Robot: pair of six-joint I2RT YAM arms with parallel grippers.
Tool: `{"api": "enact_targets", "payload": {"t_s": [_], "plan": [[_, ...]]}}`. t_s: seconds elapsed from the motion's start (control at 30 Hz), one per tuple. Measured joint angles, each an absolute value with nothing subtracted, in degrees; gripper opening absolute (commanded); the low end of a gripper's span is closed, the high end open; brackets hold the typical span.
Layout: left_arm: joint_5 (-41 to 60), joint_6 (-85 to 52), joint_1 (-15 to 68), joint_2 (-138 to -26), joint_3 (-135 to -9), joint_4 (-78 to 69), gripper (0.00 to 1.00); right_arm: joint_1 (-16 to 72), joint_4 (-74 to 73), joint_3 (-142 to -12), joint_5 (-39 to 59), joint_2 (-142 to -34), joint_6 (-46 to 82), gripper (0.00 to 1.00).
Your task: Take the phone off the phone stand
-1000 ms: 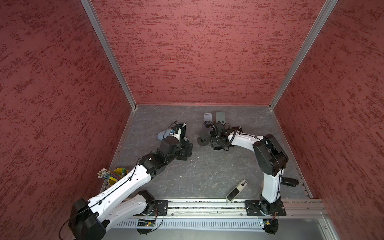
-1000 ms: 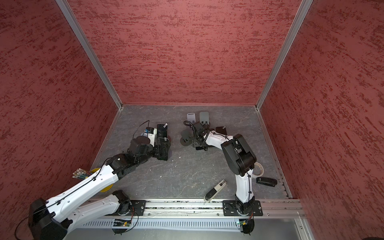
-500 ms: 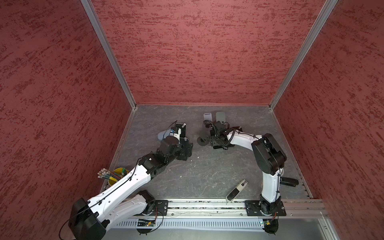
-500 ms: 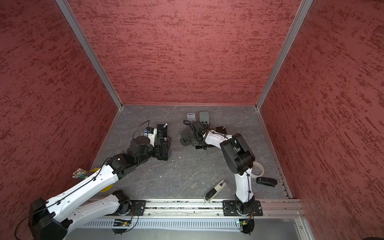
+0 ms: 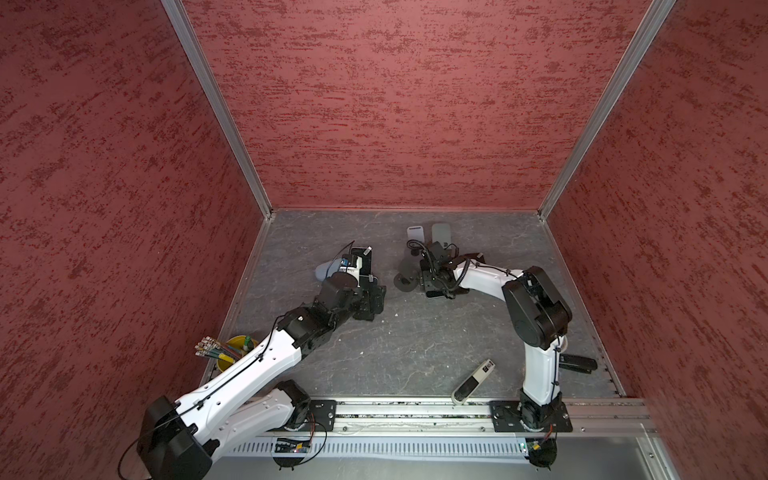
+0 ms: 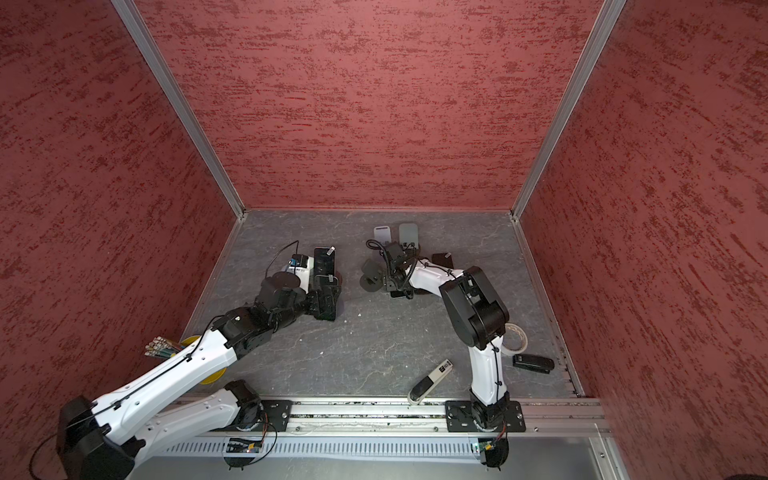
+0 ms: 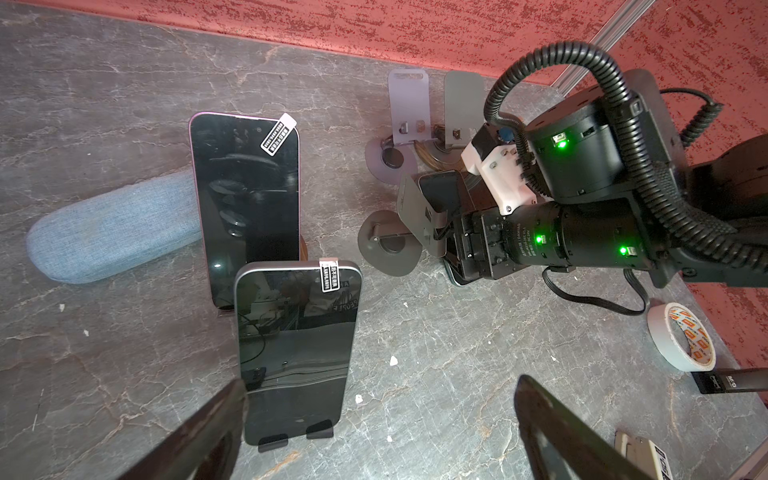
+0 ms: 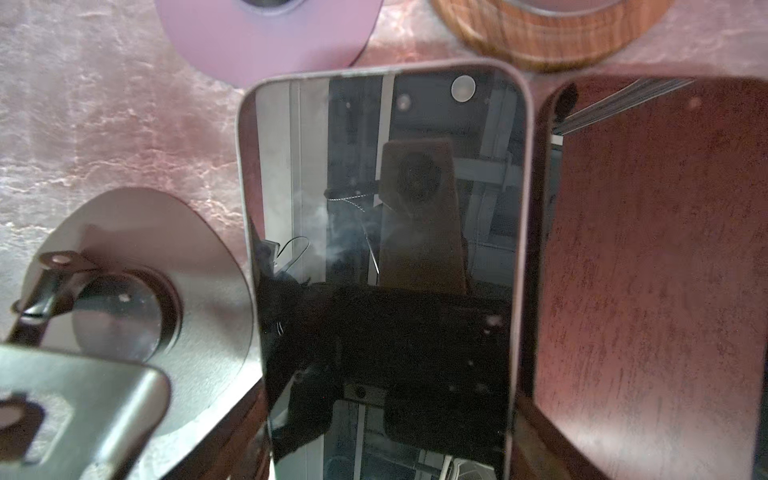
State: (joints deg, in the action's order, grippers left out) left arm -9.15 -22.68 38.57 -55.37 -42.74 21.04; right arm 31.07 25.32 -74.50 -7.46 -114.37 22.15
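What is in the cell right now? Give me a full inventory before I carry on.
phones: three, dark screens; pink-edged phone and grey-edged phone propped on stands, third phone under right gripper
other stands: three; lilac stand and light grey stand at back, dark grey stand by right gripper
dark glossy slab: one, beside third phone
fabric case: one, blue-grey, beside pink-edged phone
tape roll: one, white, right side
stapler: one, black, front right
remote: one, white and black, front rail
pencil cup: one, yellow, front left
left gripper: open, near grey-edged phone
right gripper: over third phone, jaws hidden
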Motion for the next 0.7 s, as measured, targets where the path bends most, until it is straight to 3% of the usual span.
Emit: {"api": "enact_targets", "payload": {"t_s": [0.7], "plan": [[-10.46, -22.94, 39.24, -55.46, -42.81, 22.24, 1.00, 31.07, 25.12, -74.50, -7.16, -114.37, 22.33, 0.81]]}}
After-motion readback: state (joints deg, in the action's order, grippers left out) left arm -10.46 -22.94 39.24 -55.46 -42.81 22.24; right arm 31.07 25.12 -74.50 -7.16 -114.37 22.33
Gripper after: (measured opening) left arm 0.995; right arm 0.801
